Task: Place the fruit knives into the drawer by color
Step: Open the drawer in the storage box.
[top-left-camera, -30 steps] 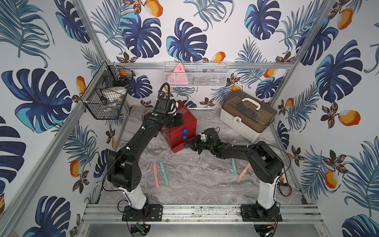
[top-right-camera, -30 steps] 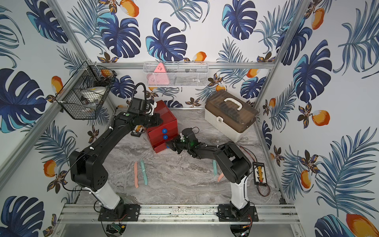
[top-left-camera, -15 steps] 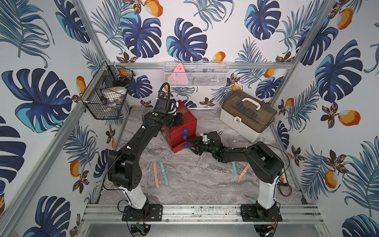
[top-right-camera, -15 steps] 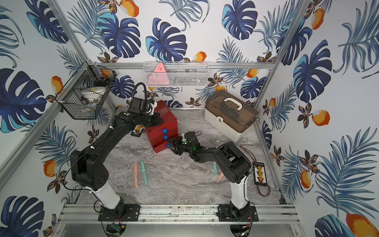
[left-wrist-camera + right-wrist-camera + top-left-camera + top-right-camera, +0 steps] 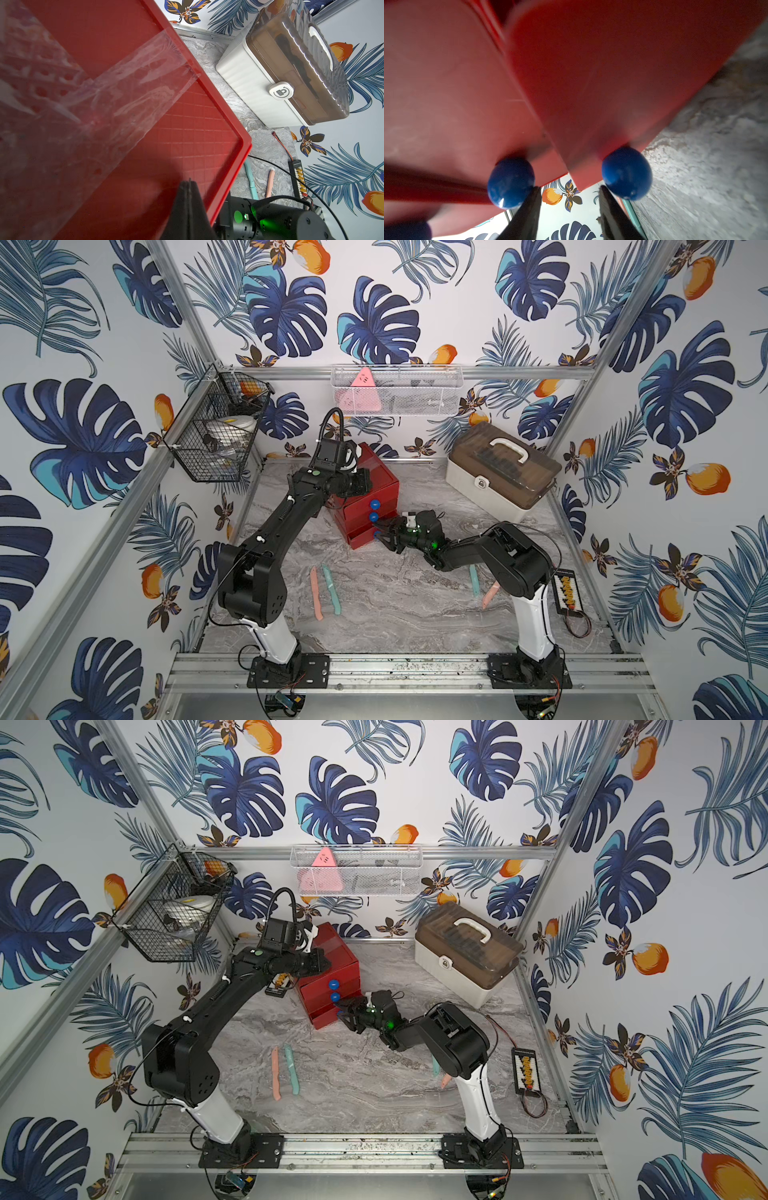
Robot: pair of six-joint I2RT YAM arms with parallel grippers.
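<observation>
right gripper [image 5: 380, 532]: spread, empty;
lowest blue knob [image 5: 626, 173]: just beside, nine o'clock in a top view;
nearer arm: right

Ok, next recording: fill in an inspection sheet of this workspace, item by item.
Surface: grey marbled tabletop, no spills seen.
Job's things: red drawer chest at the back; pink knife beside teal knife near the left arm; second teal knife and second pink knife by the right arm; no green knives seen.
Clutter: beige case; connector board.
Grippers: left gripper shut, over the chest's top; right gripper open, empty, at the blue knobs.
Cables: thin wires loop from the connector board.
Surroundings: leaf wallpaper; black wire basket and white mesh basket on the walls.
</observation>
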